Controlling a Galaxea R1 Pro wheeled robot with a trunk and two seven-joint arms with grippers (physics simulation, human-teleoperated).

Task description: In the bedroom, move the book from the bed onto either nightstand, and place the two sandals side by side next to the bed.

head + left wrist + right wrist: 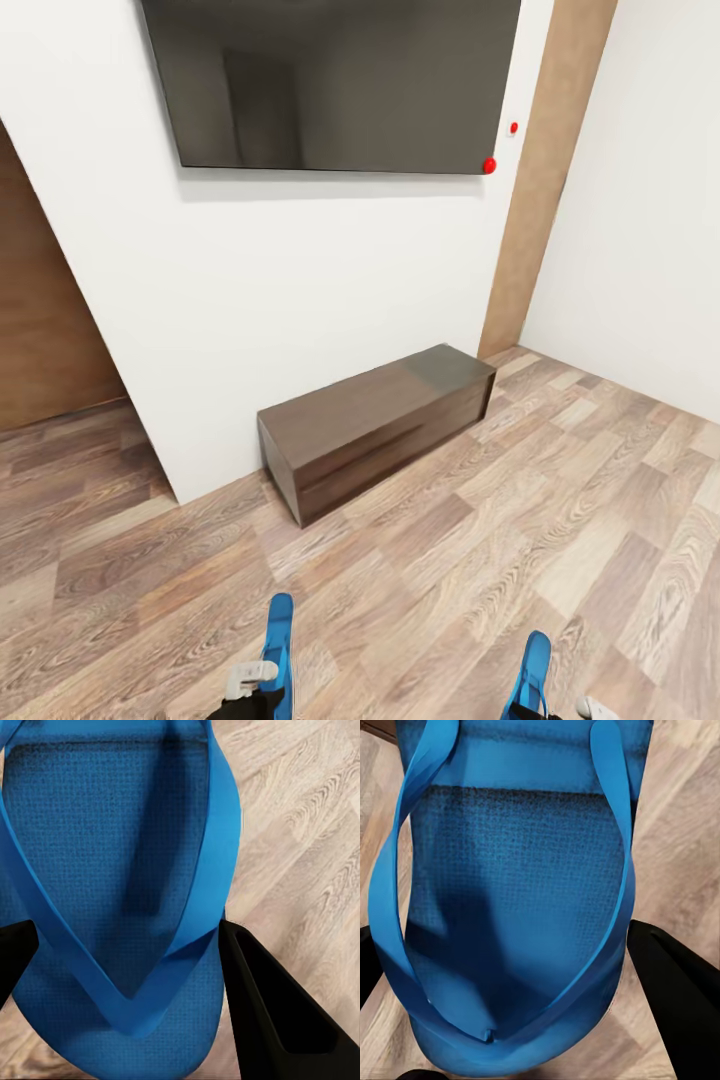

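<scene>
Two bright blue flip-flops are each held by an arm at the near edge of the head view: the left sandal [279, 640] in the left gripper [124, 1001], the right sandal [530, 675] in the right gripper [502, 997]. Each pair of black fingers [277, 1012] is closed on a sandal's sides, by the V of thin straps over a textured footbed. Beyond lies wood-plank floor [560, 500], then a long low dark brown cabinet [375, 430] against the white wall, under a dark screen [330, 80].
</scene>
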